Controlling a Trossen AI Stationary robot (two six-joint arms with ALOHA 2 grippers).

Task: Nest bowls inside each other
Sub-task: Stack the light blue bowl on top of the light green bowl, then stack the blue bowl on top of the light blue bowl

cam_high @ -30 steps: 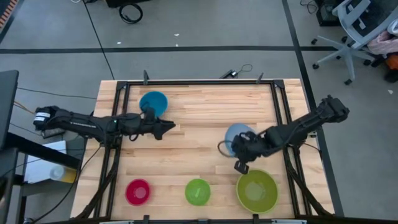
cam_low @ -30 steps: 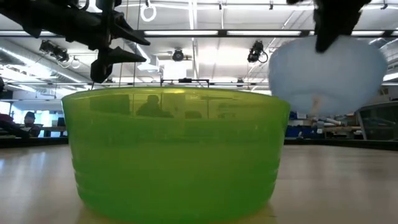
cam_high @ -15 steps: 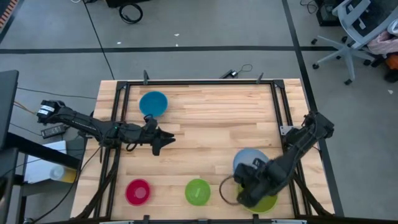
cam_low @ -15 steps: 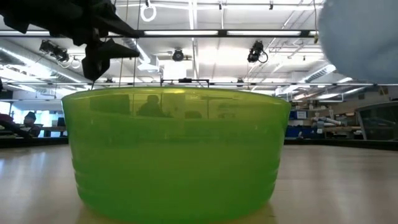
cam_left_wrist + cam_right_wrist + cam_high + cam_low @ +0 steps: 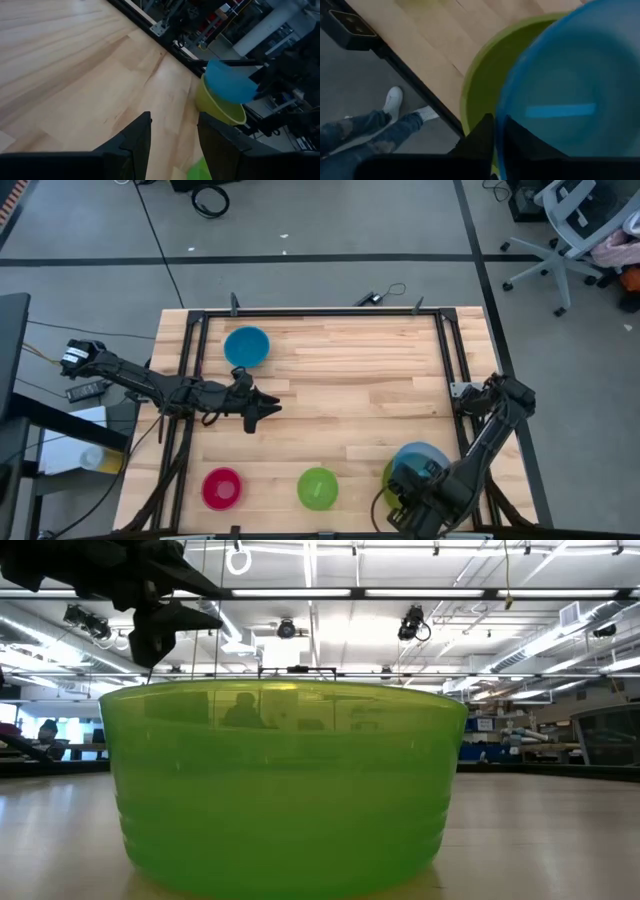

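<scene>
A pale blue bowl [image 5: 422, 459] hangs tilted over the large lime-green bowl [image 5: 285, 780] at the near right corner, with my right gripper [image 5: 499, 125] shut on it. The bright cyan-blue bowl [image 5: 246, 346] stands at the far left. The small red-pink bowl [image 5: 221, 488] and the small green bowl [image 5: 318, 488] stand along the near edge. My left gripper [image 5: 264, 409] hovers open over bare wood at left centre, below the cyan-blue bowl in the high view, touching nothing. My right gripper holds the pale blue bowl by its rim [image 5: 506, 102], one finger inside the bowl and one outside, coming from above with the fingers pointing down. The bowl is tilted above the lime-green bowl [image 5: 220, 107]; whether the two bowls touch, I cannot tell.
A black metal frame [image 5: 320, 313] runs around the wooden table top. Bare wood lies across the middle and far right of the table. A person's legs and a white shoe [image 5: 394, 100] show on the floor beside the near right corner.
My right gripper has carried the pale blue bowl from the table's right middle toward the near edge, to above the lime-green bowl, and out of the low view. My left gripper has swung a little toward the near edge, away from the cyan-blue bowl.
</scene>
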